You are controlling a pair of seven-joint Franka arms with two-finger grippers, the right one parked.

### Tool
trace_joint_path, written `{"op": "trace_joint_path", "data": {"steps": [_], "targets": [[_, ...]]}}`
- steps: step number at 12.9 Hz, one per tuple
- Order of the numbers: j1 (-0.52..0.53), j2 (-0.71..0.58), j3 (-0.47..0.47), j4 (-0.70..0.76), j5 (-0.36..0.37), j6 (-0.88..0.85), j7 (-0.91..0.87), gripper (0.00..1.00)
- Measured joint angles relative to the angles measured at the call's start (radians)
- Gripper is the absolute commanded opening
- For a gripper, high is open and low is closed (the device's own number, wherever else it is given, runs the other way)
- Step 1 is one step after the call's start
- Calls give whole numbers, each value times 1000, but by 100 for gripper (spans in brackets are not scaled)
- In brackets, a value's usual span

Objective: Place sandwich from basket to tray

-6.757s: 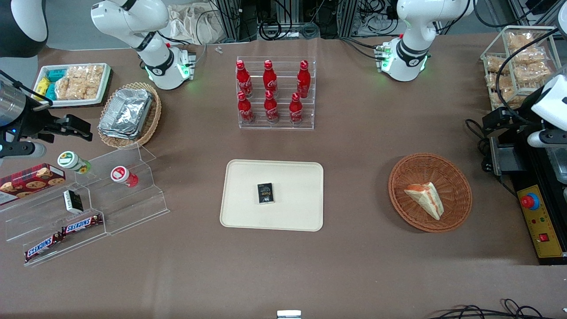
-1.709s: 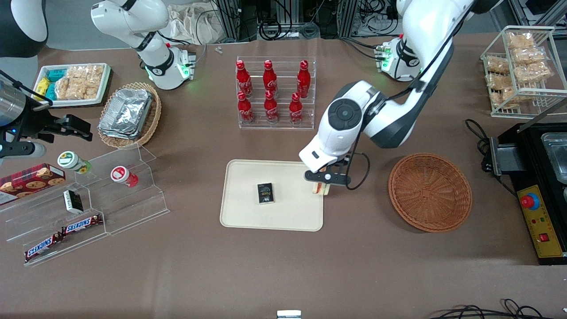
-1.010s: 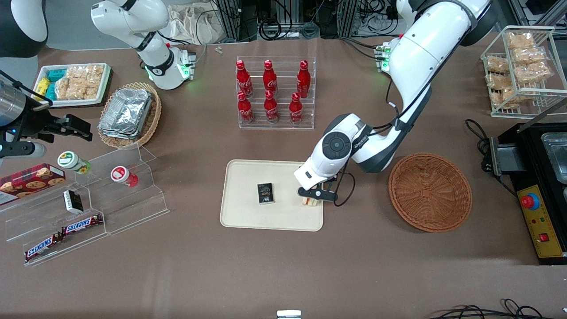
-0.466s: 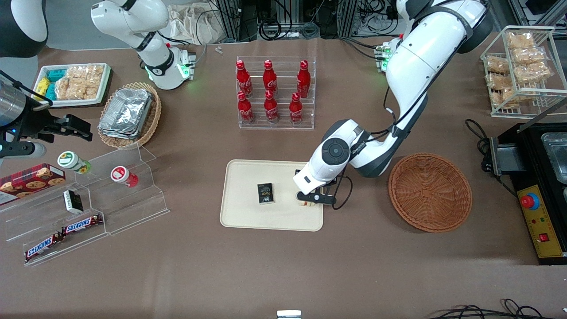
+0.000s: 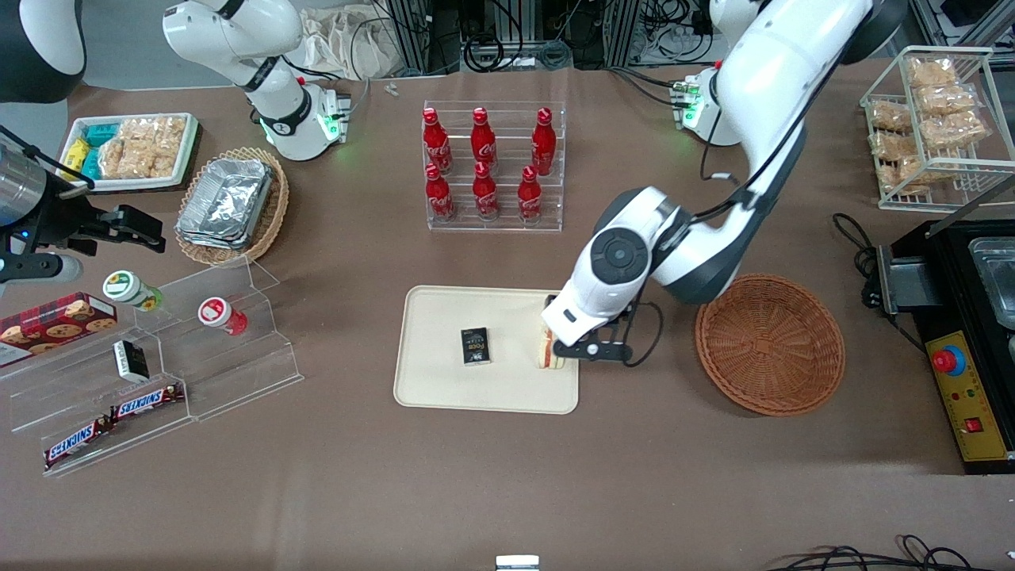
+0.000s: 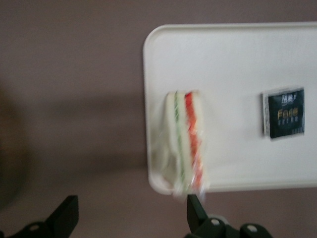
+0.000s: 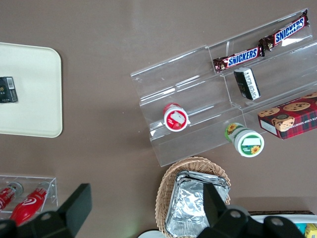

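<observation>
hovering hand [image 5: 587, 350], sandwich [image 5: 546, 350] beside black packet [image 5: 475, 346]

Your front camera looks steeply down on the whole table [image 5: 507, 476], arm bases at 12 o'clock. The left wrist camera faces down, close, past the spread gripper [image 6: 131, 220] over the tray [image 6: 233, 49], at its 3 o'clock edge. All three views share that tray.
</observation>
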Motion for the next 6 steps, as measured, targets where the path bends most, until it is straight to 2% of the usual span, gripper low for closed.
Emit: {"op": "trace_joint_path", "data": {"steps": [2,6], "targets": [[66,-115,2,1,-60,-144,123,99],[215,-269,6,-1,-84,-342,317,99]]}}
